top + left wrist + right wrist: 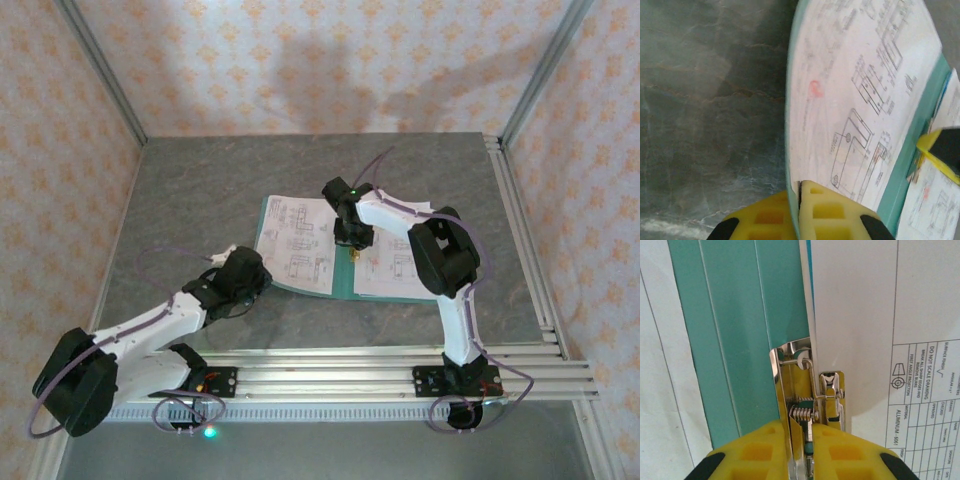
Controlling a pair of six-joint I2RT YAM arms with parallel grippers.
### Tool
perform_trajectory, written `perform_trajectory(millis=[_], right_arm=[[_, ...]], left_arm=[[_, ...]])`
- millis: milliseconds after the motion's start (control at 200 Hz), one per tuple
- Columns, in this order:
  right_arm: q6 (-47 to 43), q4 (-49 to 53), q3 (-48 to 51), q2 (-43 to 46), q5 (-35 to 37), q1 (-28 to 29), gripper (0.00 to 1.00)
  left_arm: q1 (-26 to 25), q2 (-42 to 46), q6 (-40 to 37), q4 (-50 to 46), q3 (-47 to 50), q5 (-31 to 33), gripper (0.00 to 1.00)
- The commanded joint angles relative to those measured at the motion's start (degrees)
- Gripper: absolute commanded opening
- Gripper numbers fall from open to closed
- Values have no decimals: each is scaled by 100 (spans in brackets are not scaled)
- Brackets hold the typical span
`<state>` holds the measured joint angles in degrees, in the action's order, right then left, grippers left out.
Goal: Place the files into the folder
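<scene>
The teal folder [344,276] is lying open, its left cover partly lifted, on the grey stone-patterned desk [200,190], a little right of the middle, with the files [298,240] spread over both covers. The left sheet [855,90] is resting on the left cover and the right sheet [385,265] on the right cover, leaving a bare teal strip running between them along the spine. The left hand [800,210] is reaching in low from the near left and pinching the outer edge of the left cover together with the sheet on it. One yellow finger [767,217] is sitting on the desk side and the other on the printed side, with no gap showing around the thin edge. From the top camera this left hand [258,272] is sitting at the folder's near-left corner. The right hand [352,240] is hanging over the spine, pointing down. In its wrist camera the right hand [801,440] is squeezing the metal clip [810,390], its yellow fingers [765,450] pressing in from both sides of the shiny spring lever. The clip is sitting where the teal inner spine [735,340] is meeting the edge of the right sheet [855,300], whose title block is reading "ALUMINUM - 6061". A faint red mark [814,89] is showing on the left sheet among the black line drawings.
</scene>
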<state>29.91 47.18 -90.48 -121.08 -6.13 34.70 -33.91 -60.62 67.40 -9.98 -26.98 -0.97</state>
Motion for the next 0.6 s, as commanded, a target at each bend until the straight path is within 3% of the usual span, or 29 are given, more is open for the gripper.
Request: perform_trajectory(millis=[0,195,450,596], right_arm=[[-68,146,49,-530,-563,55,16],[31,104,-381,-649,-956,125,16],[525,-25,-1553,-1151,-1766,468,18],[640,-78,-2407,-1488,-2251,657,29]], left_arm=[[-305,348,-792,-359,-316,314,0],[-388,989,-1371,-1269,-647,611,0],[-395,1211,-1931,-2491,-1331,1085,0],[-388,1196,-2290,-2984,-1711,1374,0]])
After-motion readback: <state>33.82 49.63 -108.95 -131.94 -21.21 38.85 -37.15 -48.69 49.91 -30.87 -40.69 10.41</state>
